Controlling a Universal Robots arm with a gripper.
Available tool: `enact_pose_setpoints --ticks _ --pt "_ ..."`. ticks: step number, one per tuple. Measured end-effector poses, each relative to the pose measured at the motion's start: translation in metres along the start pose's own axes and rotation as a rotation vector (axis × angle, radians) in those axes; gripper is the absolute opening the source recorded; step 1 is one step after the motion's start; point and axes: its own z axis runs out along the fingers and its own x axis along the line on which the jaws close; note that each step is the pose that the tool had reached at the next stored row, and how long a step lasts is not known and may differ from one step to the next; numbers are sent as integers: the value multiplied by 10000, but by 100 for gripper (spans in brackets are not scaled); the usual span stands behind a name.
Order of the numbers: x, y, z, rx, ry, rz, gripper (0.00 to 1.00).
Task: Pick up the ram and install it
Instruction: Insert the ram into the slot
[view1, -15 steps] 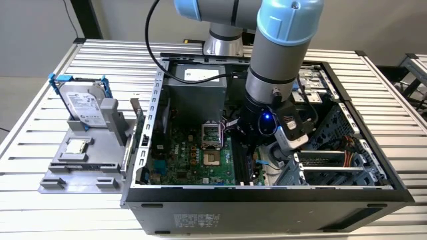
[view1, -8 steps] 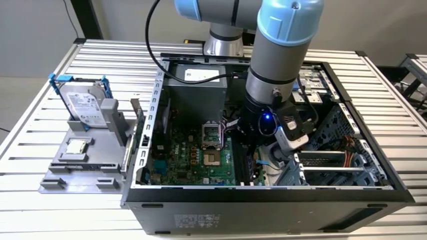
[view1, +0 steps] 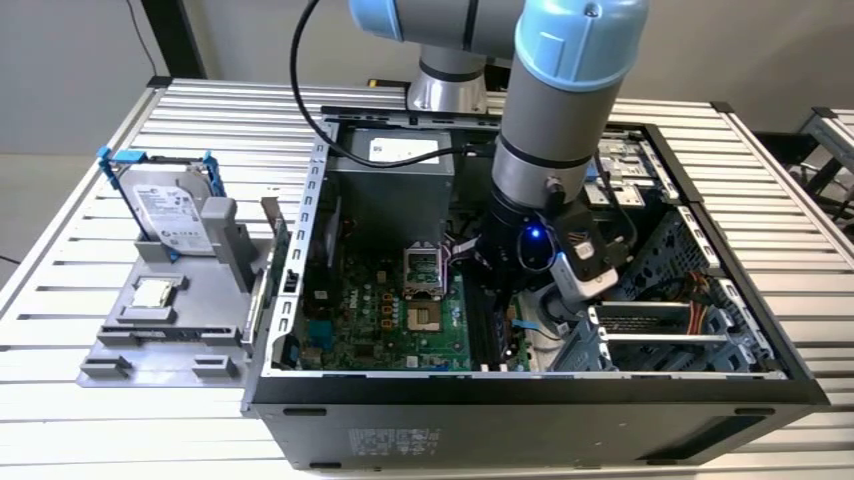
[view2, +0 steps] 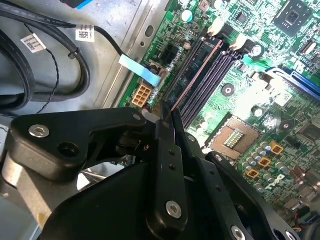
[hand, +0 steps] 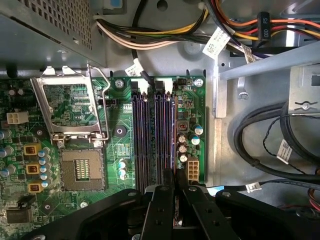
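Note:
My gripper (view1: 513, 303) is down inside the open computer case (view1: 534, 385), over the motherboard's (view1: 387, 325) black memory slots (hand: 150, 135). In both wrist views its two black fingers stand close together, shut on the thin edge of the ram (view2: 198, 71). The ram (hand: 173, 131) stands on edge along the outermost slot, the one beside the row of capacitors and the white connector (hand: 193, 169). It runs from between my fingertips (view2: 163, 120) to the slot's far latch (view2: 220, 27). My gripper (hand: 174, 176) hides the near end of the ram.
The open processor socket (hand: 80, 170) with its raised metal frame (hand: 70, 105) lies beside the slots. Black cable loops (hand: 265, 140) and a wire bundle (hand: 165, 35) crowd the case wall. Outside, a hard drive (view1: 167, 210) stands on a grey fixture (view1: 160, 320).

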Motion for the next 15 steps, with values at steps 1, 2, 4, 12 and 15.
enact_pose_setpoints --ticks 1,2,4,12,15 --pt "0 0 -8 -1 1 0 0" --pt "-1 -1 -21 -10 1 -1 0" --pt "-2 -3 -51 -36 3 -5 0" --pt "-3 -3 -57 -75 -4 -171 0" --pt "-2 -8 -57 -75 -5 -208 0"
